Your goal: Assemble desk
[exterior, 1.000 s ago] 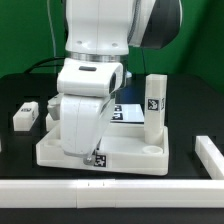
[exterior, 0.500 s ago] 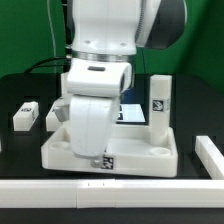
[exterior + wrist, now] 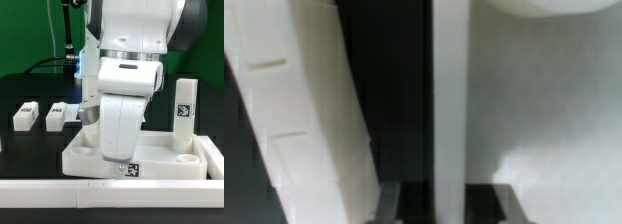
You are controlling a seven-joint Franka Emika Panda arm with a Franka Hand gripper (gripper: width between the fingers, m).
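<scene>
The white desk top (image 3: 168, 160) lies flat on the black table at the exterior view's right, with a tag on its front rim. One white leg (image 3: 184, 112) stands upright in its far right corner. My gripper (image 3: 118, 157) reaches down over the front rim, one fingertip showing below the hand. In the wrist view the gripper (image 3: 445, 206) is shut on the thin white rim (image 3: 446, 100), one dark fingertip (image 3: 402, 206) on each side. Two loose white legs (image 3: 25, 115) (image 3: 56, 117) lie at the left.
A white rail (image 3: 60, 190) runs along the table's front edge and another (image 3: 214, 150) along the right side, close to the desk top. The rail also shows in the wrist view (image 3: 304, 120). A cable and stand (image 3: 68, 40) are behind.
My gripper and the desk top with its upright leg have slid together to the exterior view's right, ending close to the right rail. The two loose legs have stayed put.
</scene>
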